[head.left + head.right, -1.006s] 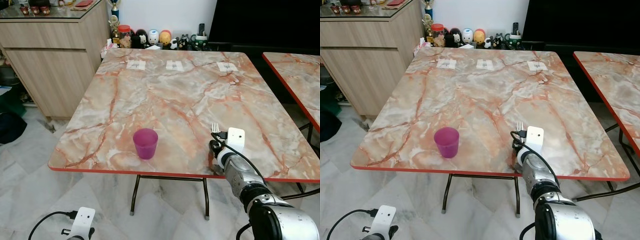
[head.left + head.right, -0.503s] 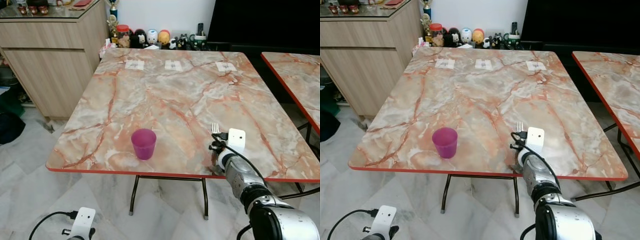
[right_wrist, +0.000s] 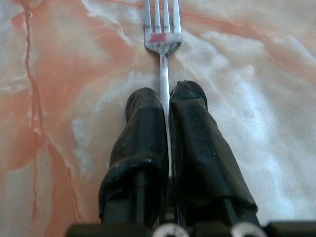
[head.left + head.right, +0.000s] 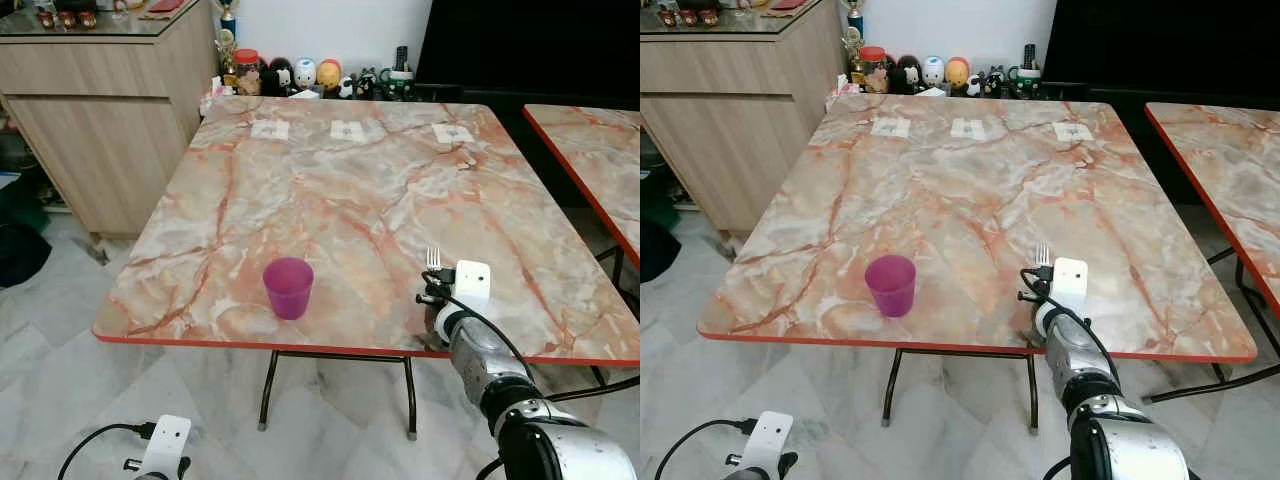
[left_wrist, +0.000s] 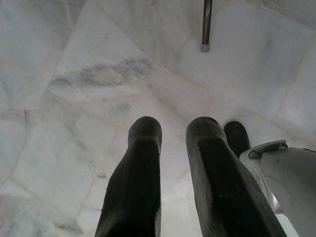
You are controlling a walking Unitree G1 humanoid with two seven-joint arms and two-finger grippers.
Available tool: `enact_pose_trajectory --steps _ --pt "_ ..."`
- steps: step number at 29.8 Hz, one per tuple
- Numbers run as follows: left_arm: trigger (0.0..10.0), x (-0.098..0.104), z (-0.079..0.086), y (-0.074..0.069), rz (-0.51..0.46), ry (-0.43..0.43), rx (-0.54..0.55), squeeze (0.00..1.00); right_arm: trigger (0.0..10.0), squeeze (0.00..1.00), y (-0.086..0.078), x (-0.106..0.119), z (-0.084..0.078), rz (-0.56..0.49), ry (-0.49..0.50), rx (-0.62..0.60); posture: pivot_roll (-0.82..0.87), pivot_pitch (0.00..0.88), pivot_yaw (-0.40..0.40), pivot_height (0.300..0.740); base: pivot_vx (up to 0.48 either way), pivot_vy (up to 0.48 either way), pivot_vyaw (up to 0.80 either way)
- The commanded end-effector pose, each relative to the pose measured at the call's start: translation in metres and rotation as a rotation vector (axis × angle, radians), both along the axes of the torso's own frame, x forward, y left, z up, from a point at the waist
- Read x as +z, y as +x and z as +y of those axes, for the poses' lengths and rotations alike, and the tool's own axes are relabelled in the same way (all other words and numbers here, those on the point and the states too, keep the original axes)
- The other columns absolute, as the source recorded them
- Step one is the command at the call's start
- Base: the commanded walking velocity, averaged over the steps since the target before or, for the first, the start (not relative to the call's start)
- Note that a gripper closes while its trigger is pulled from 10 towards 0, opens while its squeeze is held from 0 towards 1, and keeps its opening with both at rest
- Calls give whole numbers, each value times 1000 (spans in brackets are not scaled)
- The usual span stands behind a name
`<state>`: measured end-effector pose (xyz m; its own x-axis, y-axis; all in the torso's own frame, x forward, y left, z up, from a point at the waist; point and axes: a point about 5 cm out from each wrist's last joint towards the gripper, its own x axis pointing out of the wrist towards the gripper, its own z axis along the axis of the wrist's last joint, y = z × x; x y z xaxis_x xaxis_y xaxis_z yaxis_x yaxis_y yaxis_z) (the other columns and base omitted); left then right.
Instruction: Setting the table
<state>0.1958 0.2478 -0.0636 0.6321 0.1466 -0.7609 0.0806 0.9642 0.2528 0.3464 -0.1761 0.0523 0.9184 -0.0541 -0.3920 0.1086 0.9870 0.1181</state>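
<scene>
Fork pinched in right hand, little changed since before, low over near-right table; placement pending.

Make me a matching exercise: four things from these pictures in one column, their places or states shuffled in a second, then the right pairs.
1. fork
2. purple cup
3. left gripper
4. toy figures

A. hanging over the floor
B. standing near the table's front edge
C. gripped between the right gripper's fingers
D. lined up behind the table's far edge

Pairs: 1-C, 2-B, 3-A, 4-D
</scene>
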Motion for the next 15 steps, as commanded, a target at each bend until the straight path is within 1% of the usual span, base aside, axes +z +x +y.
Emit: enact_pose_trajectory --steps 1,2,3,4,5,7,11,12,14,15 --pt "10000 -2 1 -4 18 -2 13 0 0 0 -11 -16 0 58 6 -17 197 24 -45 740 0 0 0" --pt "10000 -2 1 -4 18 -1 14 0 9725 0 -9 -10 -1 -10 42 -42 194 25 -45 740 0 0 0" --pt "10000 -2 1 -4 18 0 15 0 10000 0 -8 -7 -1 -57 56 -49 194 25 -45 740 0 0 0" --pt "10000 -2 1 -4 17 0 15 0 10000 0 -8 -4 -1 -88 63 -53 194 25 -45 740 0 0 0" --pt "10000 -3 1 -5 18 1 17 0 10000 0 -8 0 0 -153 65 -47 193 29 -44 740 0 0 0" --pt "10000 -3 1 -5 18 1 17 0 10000 0 -9 2 1 -192 51 -39 186 30 -43 740 0 0 0" --pt "10000 -3 1 -6 20 2 15 0 10000 0 -13 9 6 -297 83 -22 181 31 -42 740 0 0 0" --pt "10000 -3 1 -6 21 2 14 0 10000 0 -13 12 7 -325 81 -13 181 31 -42 740 0 0 0" --pt "10000 -3 0 -6 21 3 13 0 10000 0 -14 24 9 -418 77 0 181 30 -44 740 0 0 0" --pt "10000 -3 0 -6 22 3 13 0 10000 0 -14 28 9 -437 78 -2 181 30 -44 740 0 0 0"
